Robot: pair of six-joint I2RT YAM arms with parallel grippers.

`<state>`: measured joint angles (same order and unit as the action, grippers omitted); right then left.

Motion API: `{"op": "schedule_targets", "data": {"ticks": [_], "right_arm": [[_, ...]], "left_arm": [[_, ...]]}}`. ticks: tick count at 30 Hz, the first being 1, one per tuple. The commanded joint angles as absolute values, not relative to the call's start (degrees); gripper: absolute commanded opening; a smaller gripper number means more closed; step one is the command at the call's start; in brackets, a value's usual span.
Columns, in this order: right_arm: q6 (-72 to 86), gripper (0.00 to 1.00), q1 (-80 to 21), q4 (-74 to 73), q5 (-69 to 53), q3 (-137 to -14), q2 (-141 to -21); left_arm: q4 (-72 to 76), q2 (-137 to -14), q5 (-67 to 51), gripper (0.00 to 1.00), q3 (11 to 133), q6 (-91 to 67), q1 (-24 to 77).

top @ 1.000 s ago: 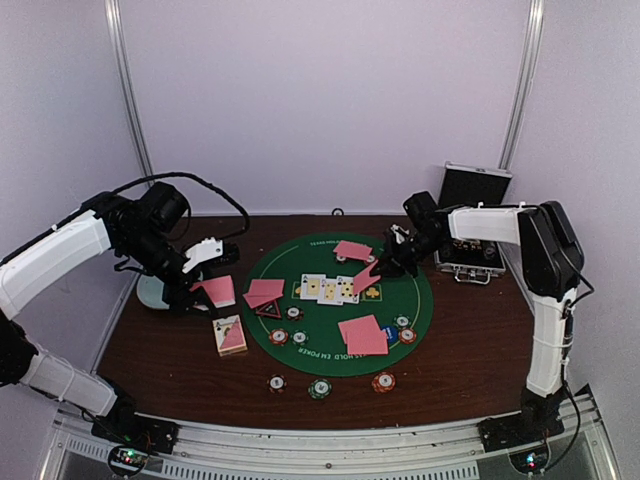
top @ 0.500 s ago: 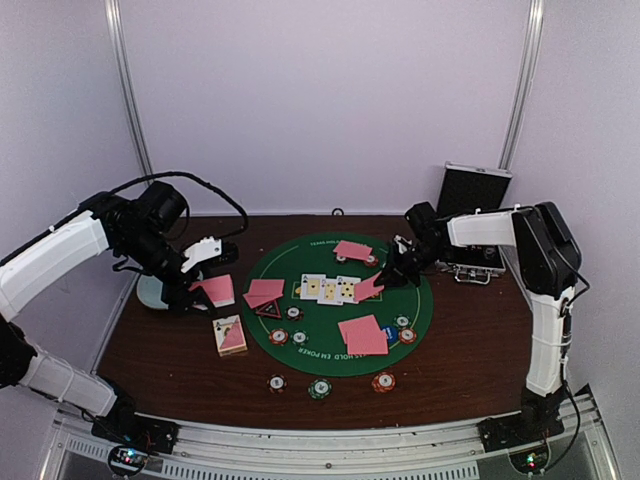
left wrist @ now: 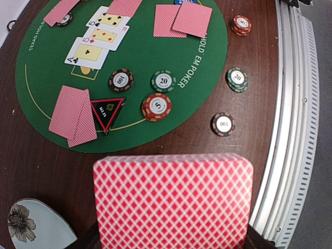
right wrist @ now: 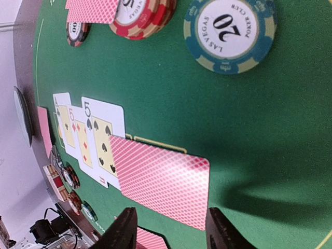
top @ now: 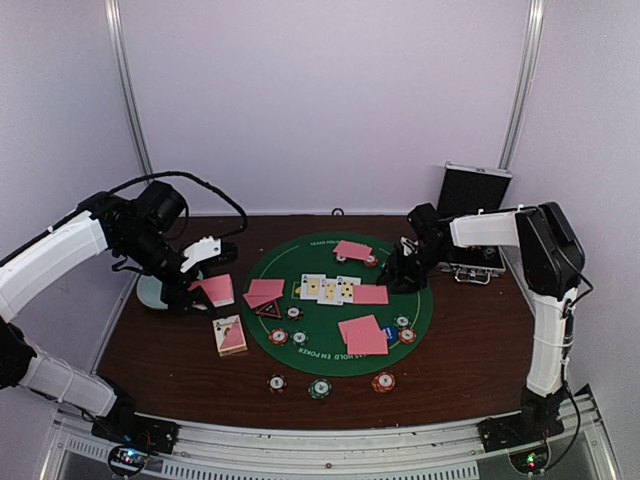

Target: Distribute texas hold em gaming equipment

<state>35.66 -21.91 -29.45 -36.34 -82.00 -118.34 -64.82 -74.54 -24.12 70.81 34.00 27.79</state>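
My left gripper [top: 203, 283] is shut on a deck of pink-red-backed playing cards [left wrist: 174, 202], held above the brown table left of the green mat [top: 340, 352]. My right gripper [right wrist: 171, 231] stands open just over a single face-down card [right wrist: 161, 181], which lies flat and overlaps the right end of three face-up cards [top: 326, 289]. Pairs of face-down cards lie at the mat's left [top: 264, 292], far side [top: 352, 249] and near right [top: 363, 336]. A black red-edged triangular marker [left wrist: 107, 110] and striped poker chips [left wrist: 156, 106] sit on the near left of the mat. A blue button [top: 391, 335] is by the right pair.
Three chips [top: 319, 388] lie on the wood near the front edge. A card box [top: 230, 335] rests left of the mat. The pale blue dish [top: 152, 292] is at the left edge under my left arm. The open metal case [top: 472, 240] stands at the back right.
My right gripper has opened and let go of the face-down card, which now lies flat beside the face-up row. The left arm and its deck have not moved.
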Motion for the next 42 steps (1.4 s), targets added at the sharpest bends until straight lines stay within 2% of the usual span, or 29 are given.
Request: {"op": "schedule_targets", "data": {"ticks": [1, 8, 15, 18, 28, 42], "right_arm": [[34.4, 0.53, -21.5, -31.6, -30.3, -81.9, -110.5], [36.4, 0.63, -22.3, -32.1, -26.2, -79.9, -100.8], [38.8, 0.89, -32.4, -26.8, -30.2, -80.1, -95.3], [40.9, 0.96, -39.8, -23.1, -31.8, -80.7, -95.9], [52.1, 1.0, -54.5, -8.7, -37.9, -87.1, -106.5], [61.4, 0.98, -59.3, 3.4, -41.8, -94.4, -116.8]], "left_arm": [[-64.4, -73.3, -24.3, 0.0, 71.6, 34.3, 27.5], [-64.6, -73.3, -24.3, 0.0, 71.5, 34.3, 27.5], [-64.8, -73.9, -25.2, 0.0, 71.8, 34.0, 27.5], [-64.7, -74.6, -25.7, 0.0, 72.1, 33.5, 27.5], [-63.3, -75.2, -25.8, 0.0, 71.8, 32.6, 27.5], [-62.6, -75.0, -26.0, 0.0, 71.2, 32.2, 27.5]]}}
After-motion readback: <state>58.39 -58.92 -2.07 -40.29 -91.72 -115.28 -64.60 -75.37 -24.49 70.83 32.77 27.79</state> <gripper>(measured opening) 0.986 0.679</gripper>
